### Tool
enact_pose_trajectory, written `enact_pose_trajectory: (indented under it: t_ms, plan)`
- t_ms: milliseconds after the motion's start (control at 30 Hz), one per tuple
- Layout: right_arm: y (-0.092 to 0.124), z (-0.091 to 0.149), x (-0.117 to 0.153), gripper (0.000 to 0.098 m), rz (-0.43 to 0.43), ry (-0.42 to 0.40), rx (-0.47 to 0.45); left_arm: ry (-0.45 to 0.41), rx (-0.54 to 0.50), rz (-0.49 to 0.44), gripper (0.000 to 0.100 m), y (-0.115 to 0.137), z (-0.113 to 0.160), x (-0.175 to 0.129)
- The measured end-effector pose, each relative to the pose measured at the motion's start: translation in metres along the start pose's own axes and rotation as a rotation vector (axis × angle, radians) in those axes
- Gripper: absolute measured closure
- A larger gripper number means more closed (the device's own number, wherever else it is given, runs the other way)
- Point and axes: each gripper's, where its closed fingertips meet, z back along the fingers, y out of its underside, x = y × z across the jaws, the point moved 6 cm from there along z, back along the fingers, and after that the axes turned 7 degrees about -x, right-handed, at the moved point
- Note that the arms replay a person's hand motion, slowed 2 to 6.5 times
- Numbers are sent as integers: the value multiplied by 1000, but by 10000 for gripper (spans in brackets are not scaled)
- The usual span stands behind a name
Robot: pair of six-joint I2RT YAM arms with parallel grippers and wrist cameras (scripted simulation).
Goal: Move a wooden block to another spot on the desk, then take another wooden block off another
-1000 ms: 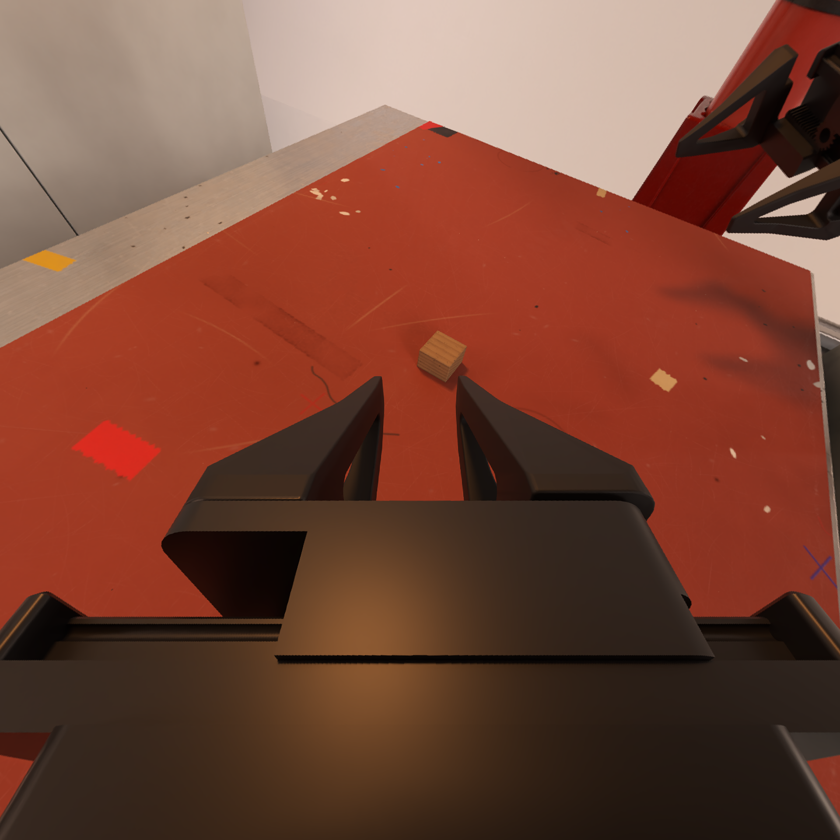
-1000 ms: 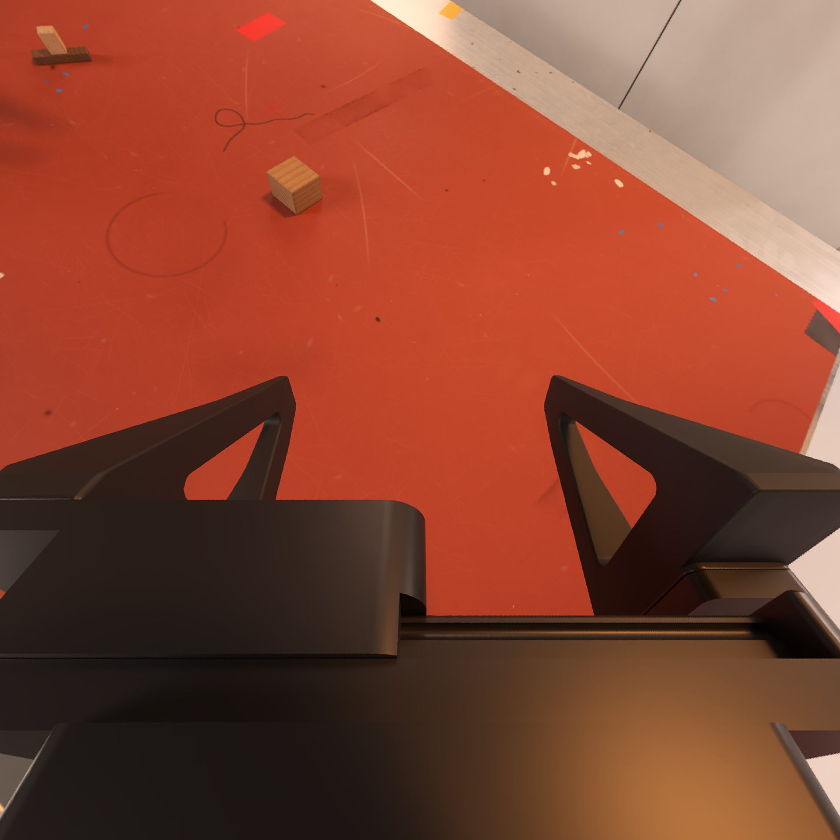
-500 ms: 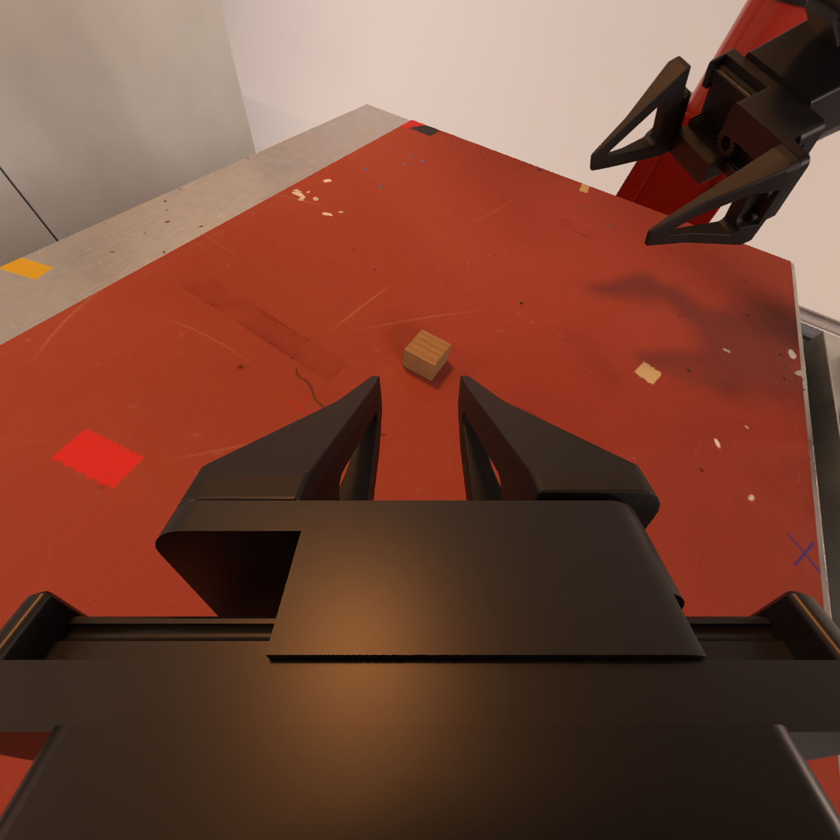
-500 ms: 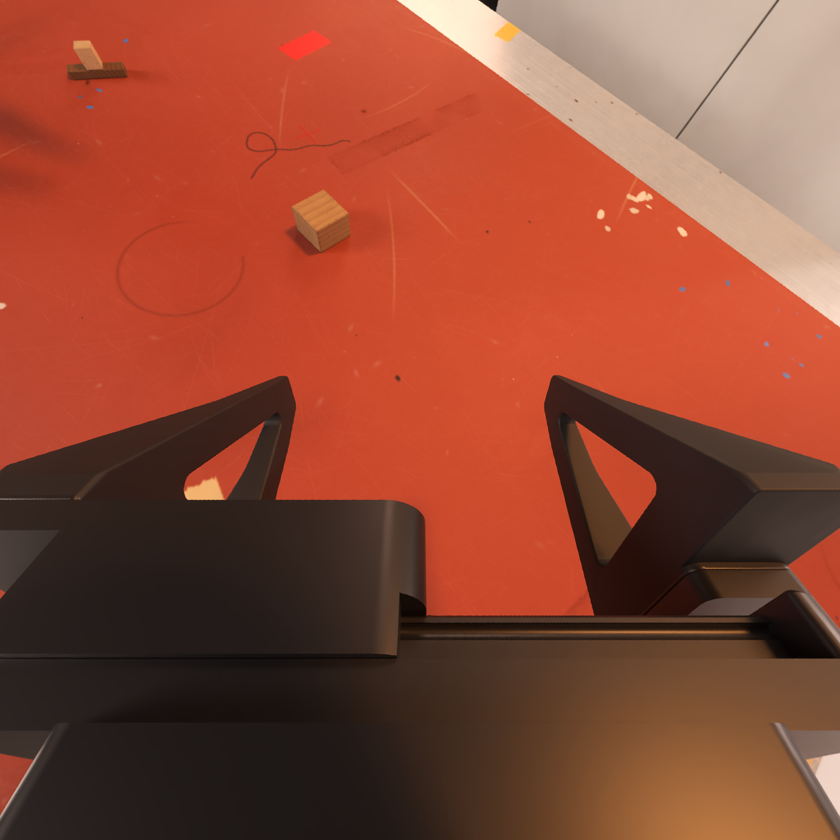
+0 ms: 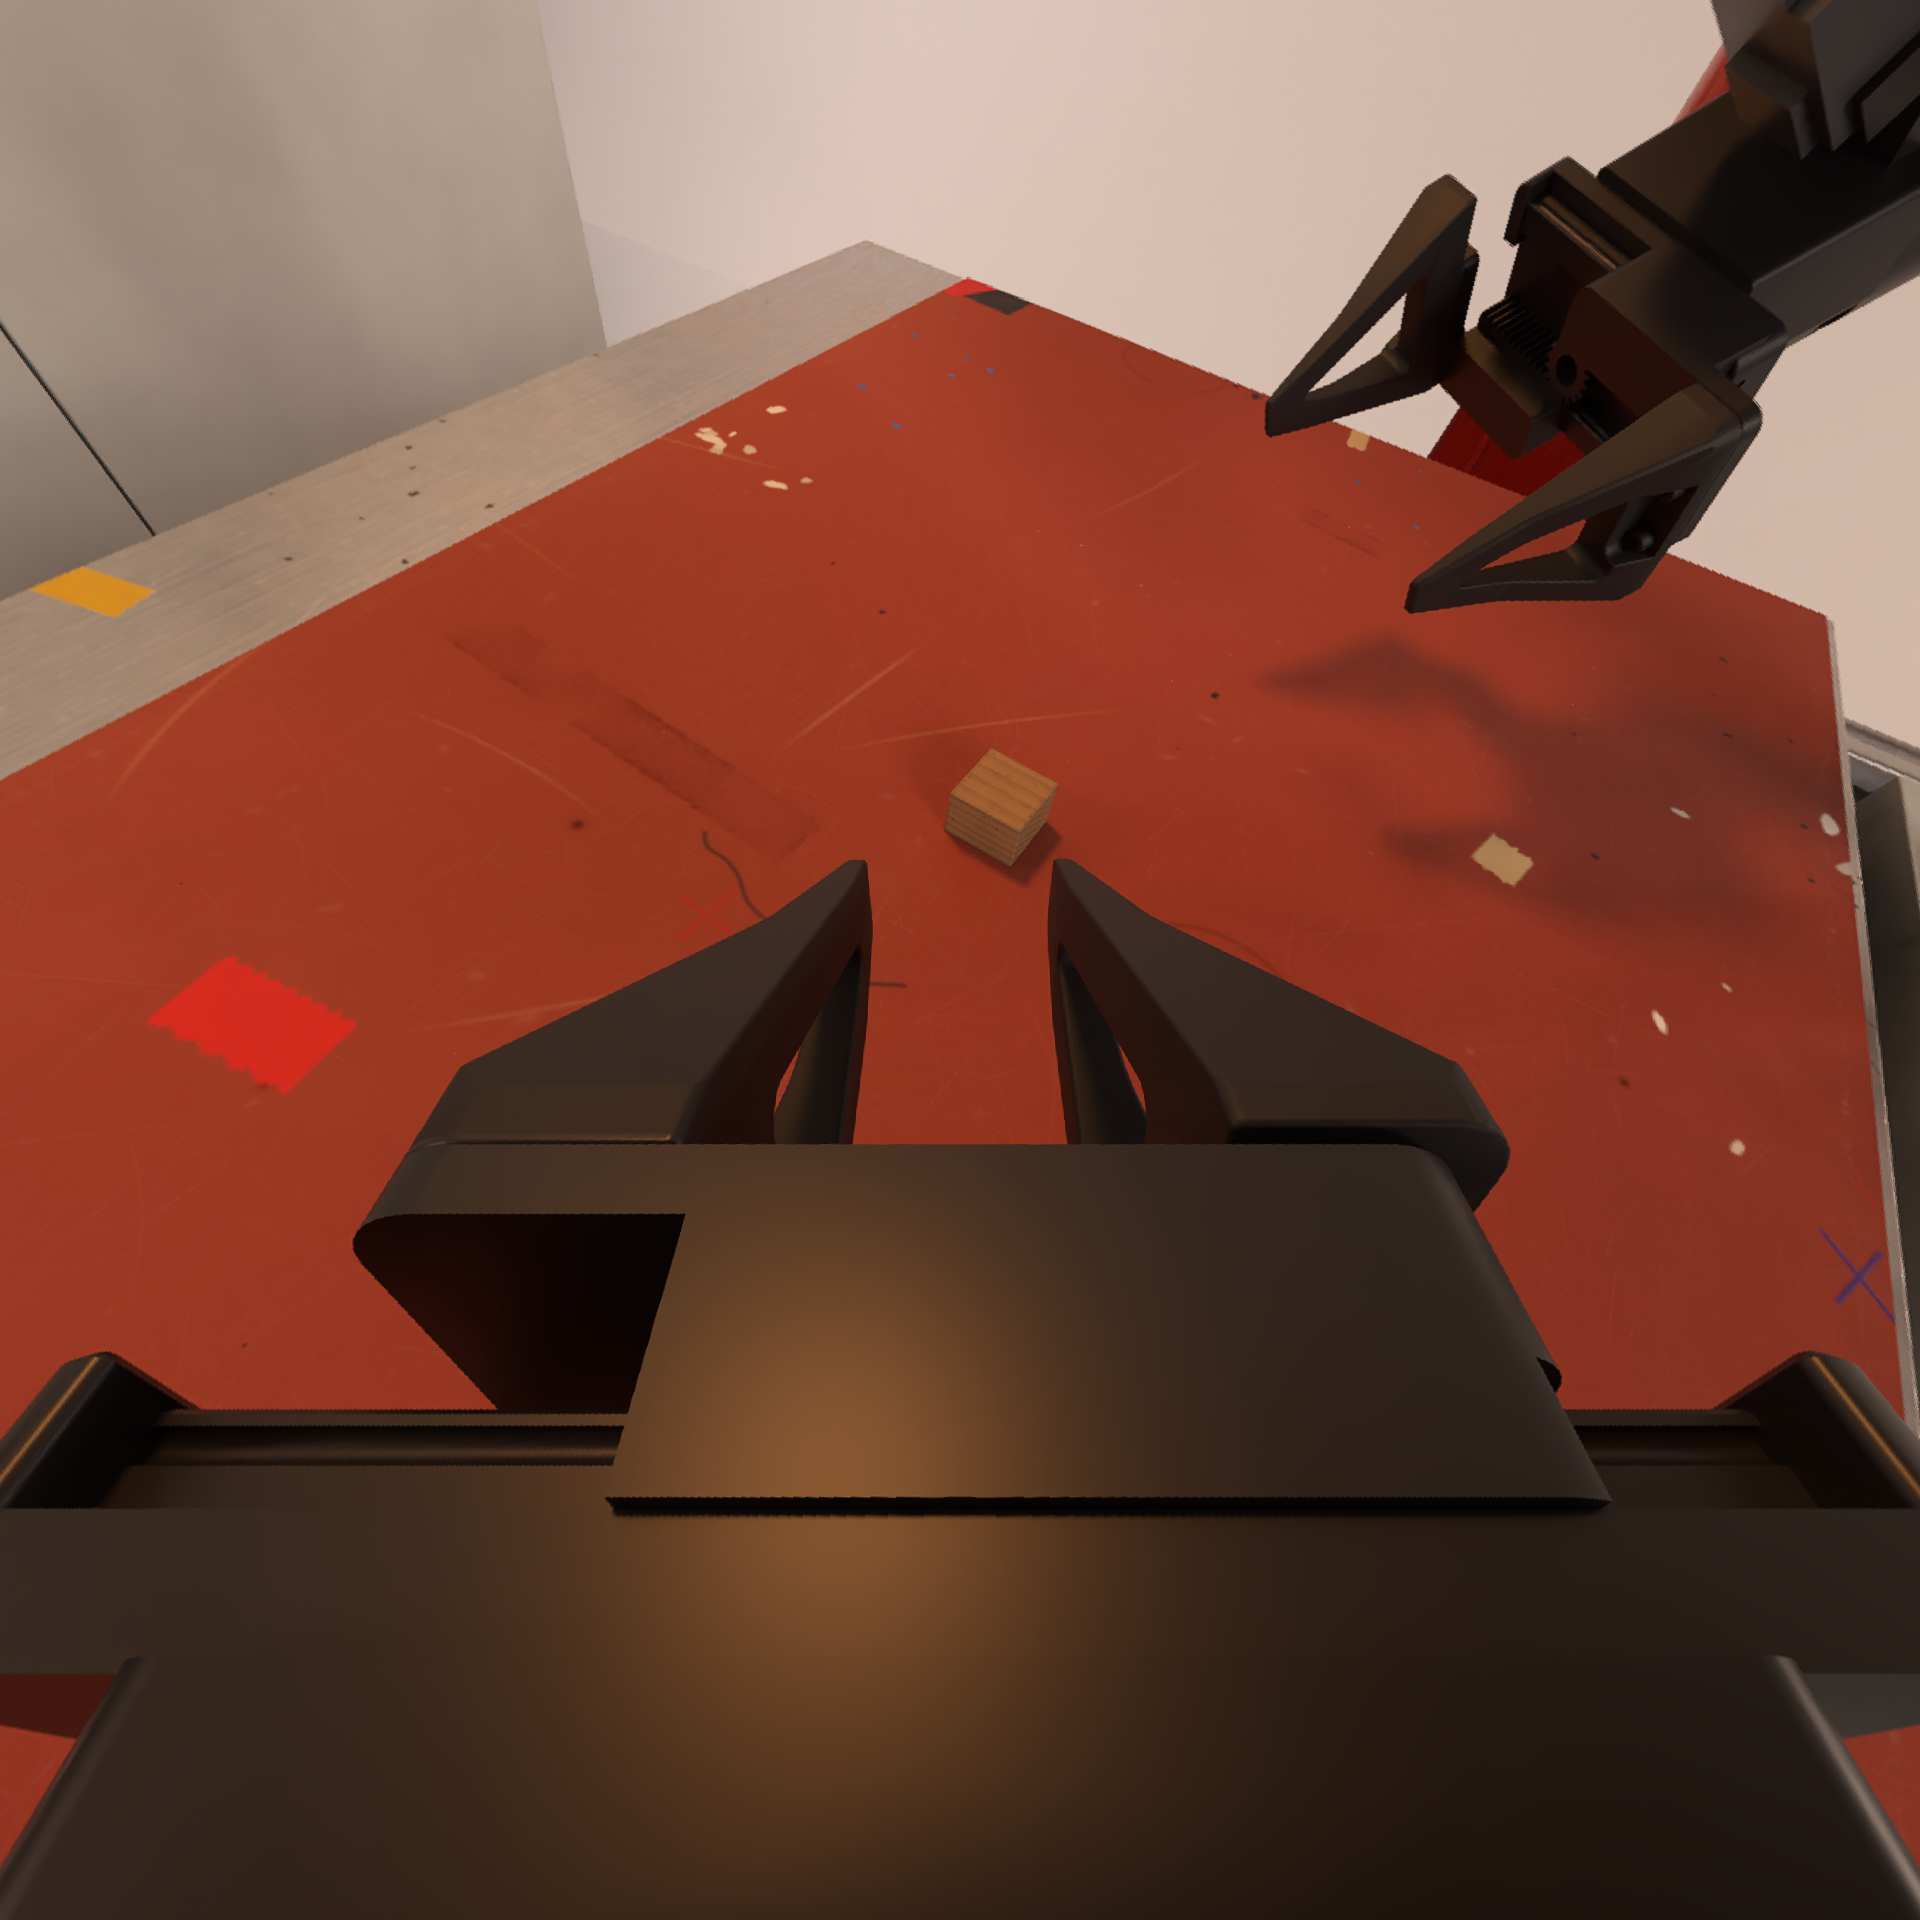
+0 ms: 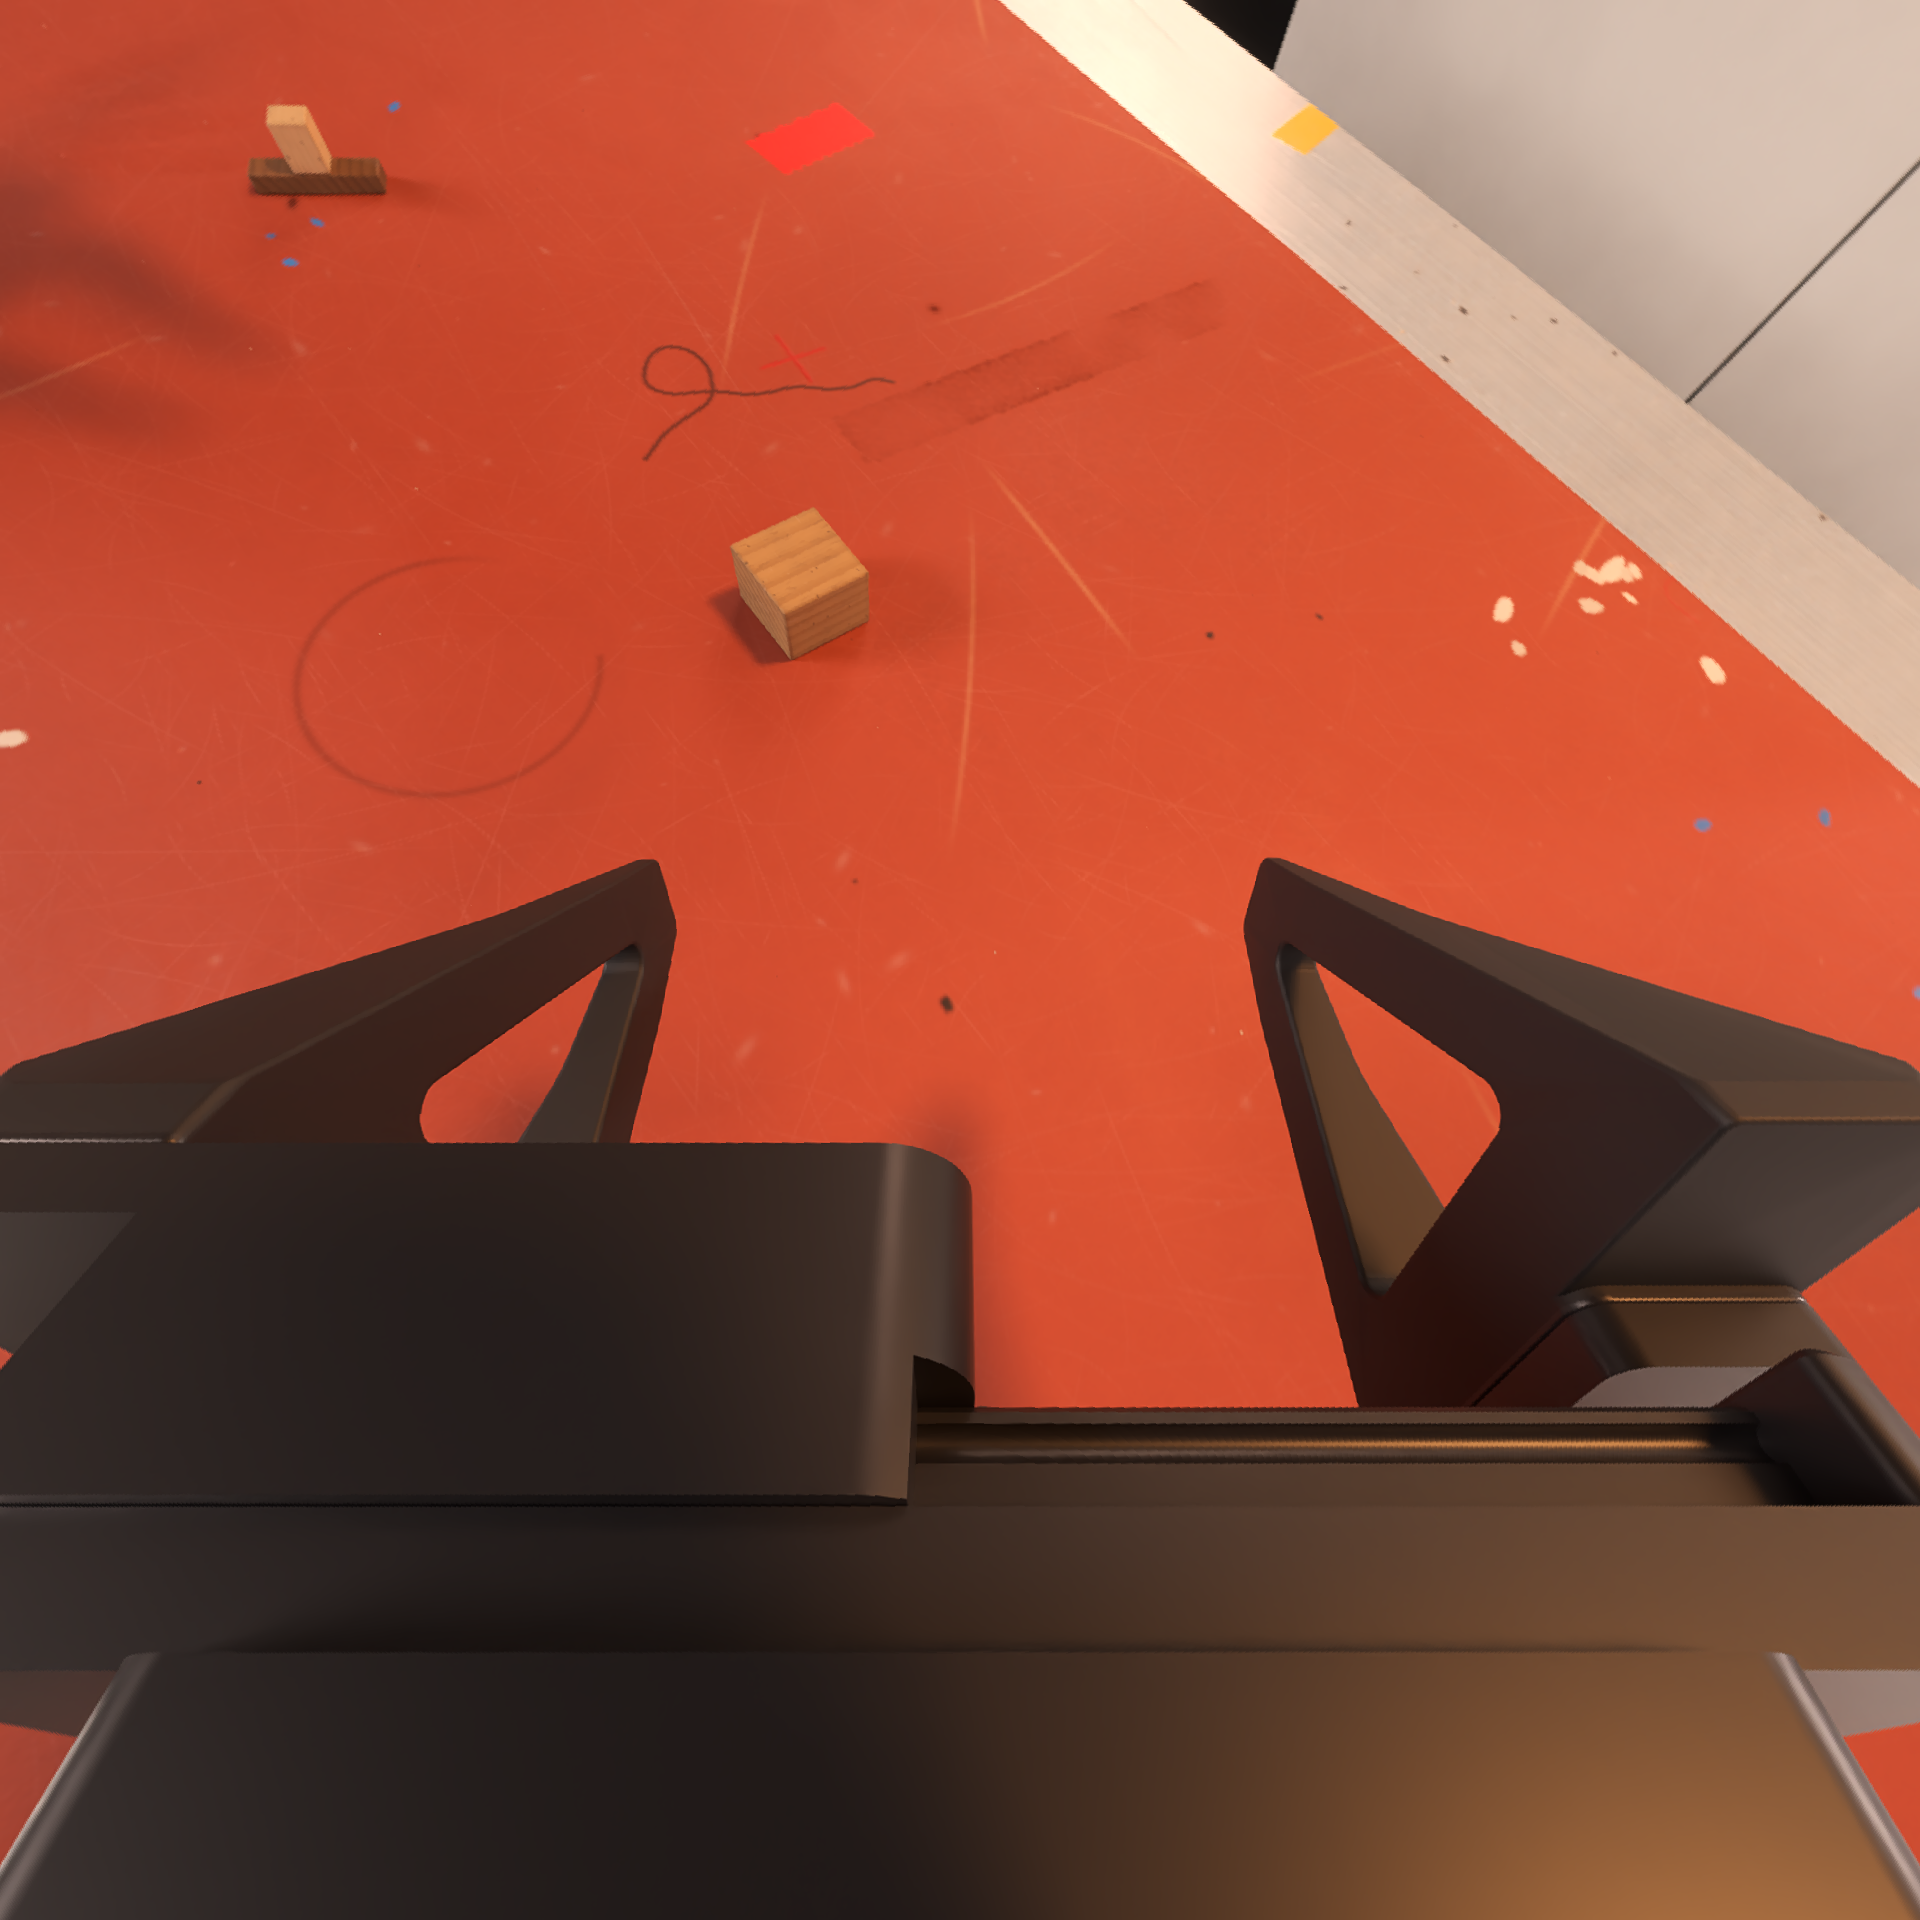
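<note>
A light wooden cube (image 5: 1001,805) lies alone on the red desk (image 5: 520,831), just beyond my left gripper (image 5: 958,873), which hangs above the desk, its jaws a narrow gap apart and empty. The cube also shows in the right wrist view (image 6: 800,582), well ahead of my right gripper (image 6: 961,868), which is wide open, empty and above the desk. That gripper shows in the left wrist view (image 5: 1340,509) at the upper right, in the air. Far off, a pale wooden block (image 6: 299,135) stands tilted on a dark flat wooden block (image 6: 317,177).
A pale metal strip (image 6: 1558,364) borders the desk's far side, with a grey wall behind it. A red patch (image 5: 252,1023), an orange patch (image 5: 94,592), a drawn circle (image 6: 312,727) and a scribble (image 6: 707,390) mark the surface. The desk's edge (image 5: 1860,935) runs on the right.
My right gripper has come in toward the cube, which now looks bigger and nearer in its view. It now reaches farther into the left wrist view. My left gripper has barely shifted.
</note>
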Motion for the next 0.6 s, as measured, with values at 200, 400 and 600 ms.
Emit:
enact_pose_trajectory:
  t_ms: [200, 400, 600]
  plan:
    - [-5, -18, 0, 39, 44, -53, 8, -5, 9, 9, 712, 2, 1, 2]
    - [-14, -40, 3, 39, 109, -128, 26, -20, 10, 6, 714, 2, 2, 4]
    - [-22, -66, 10, 39, 194, -223, 53, -32, 8, 6, 715, 1, 4, 8]
